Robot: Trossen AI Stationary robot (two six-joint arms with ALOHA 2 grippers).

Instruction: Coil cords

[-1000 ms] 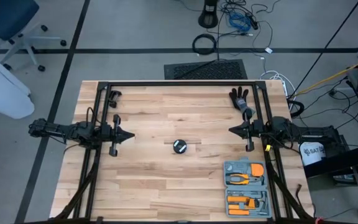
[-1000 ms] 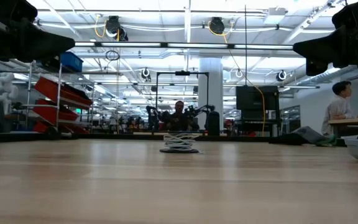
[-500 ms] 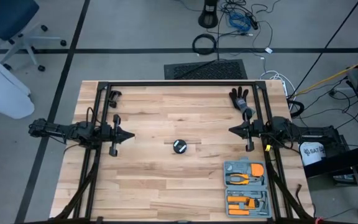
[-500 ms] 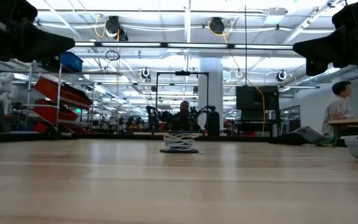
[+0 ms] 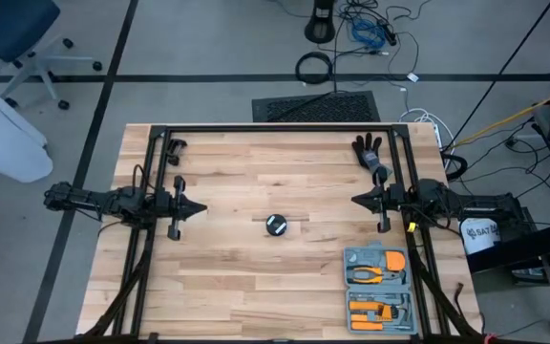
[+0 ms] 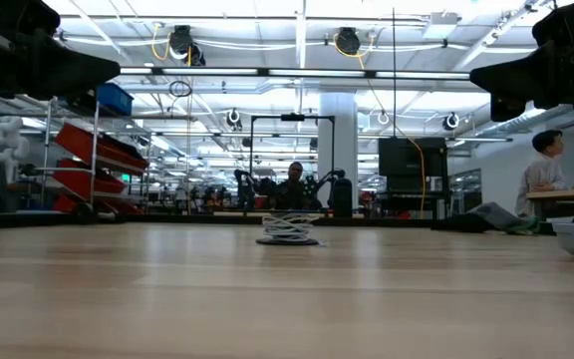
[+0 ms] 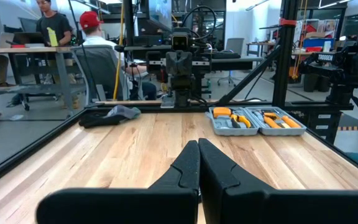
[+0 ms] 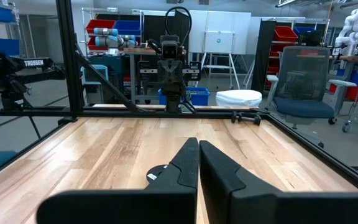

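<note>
The cord's small round black reel (image 5: pixel 276 225) with a pale centre lies flat on the wooden table, near its middle. In the low view its white cord (image 6: pixel 288 228) sits wound in a low pile on the dark base. My left gripper (image 5: pixel 203 209) hangs shut above the table's left side, pointing level toward the reel. My right gripper (image 5: pixel 354 200) hangs shut above the right side, also pointing toward it. Both stand well clear of the reel. In the right wrist view, part of the reel (image 8: pixel 158 172) peeks out beside my shut fingers.
A grey tool tray (image 5: pixel 380 287) with orange-handled tools lies at the near right. A black glove (image 5: pixel 368 150) lies at the far right, and a small black item (image 5: pixel 175 146) at the far left. A black frame (image 5: pixel 275 130) borders the table. People sit in the room beyond.
</note>
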